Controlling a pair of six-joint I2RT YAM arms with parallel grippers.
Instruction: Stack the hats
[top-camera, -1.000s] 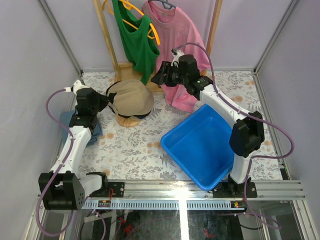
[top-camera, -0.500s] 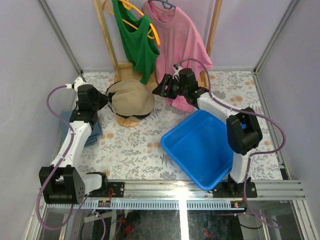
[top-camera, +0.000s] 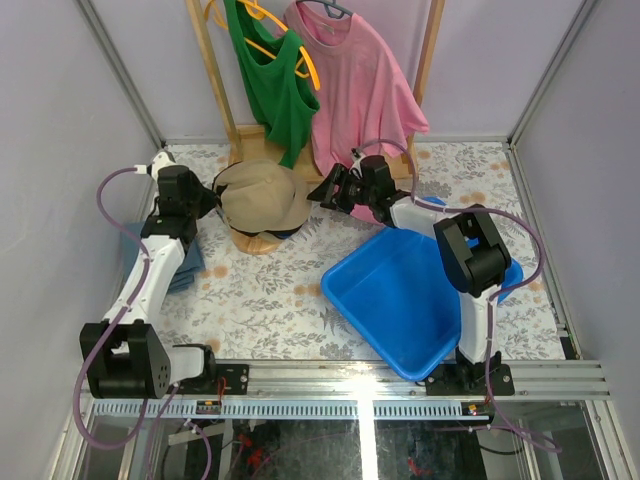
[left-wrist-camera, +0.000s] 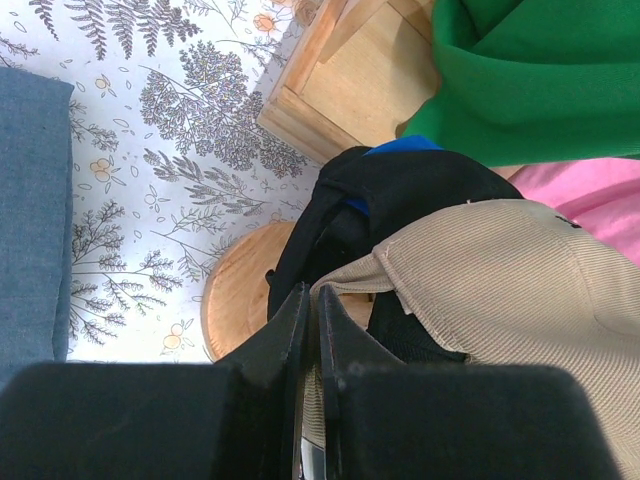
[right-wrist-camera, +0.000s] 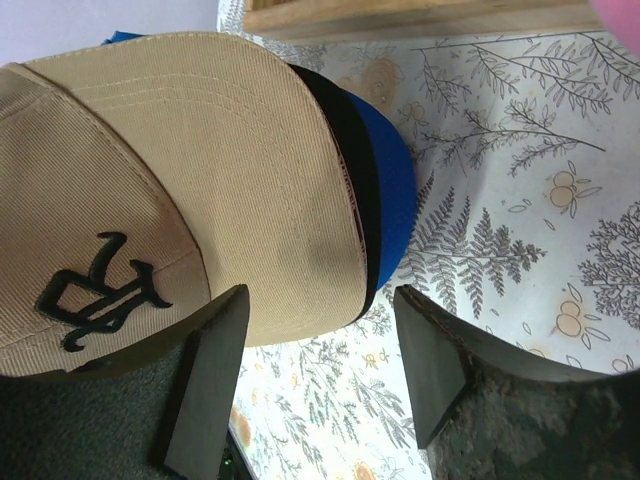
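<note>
Three hats are stacked on a round wooden stand. The tan hat lies on top, over a black hat and a blue one whose brim sticks out underneath. My left gripper is shut on the tan hat's back edge, with tan fabric pinched between its fingers. My right gripper stands open just off the brims. In the right wrist view the tan brim and black brim lie ahead of the right gripper, and nothing is between its fingers.
A blue bin sits at the right front. A wooden rack base stands behind the hats, carrying a green top and a pink T-shirt. A folded grey-blue cloth lies under the left arm.
My right gripper has come down from beside the pink T-shirt toward the hat brims, its jaws opening slightly. The left gripper has kept its hold.
</note>
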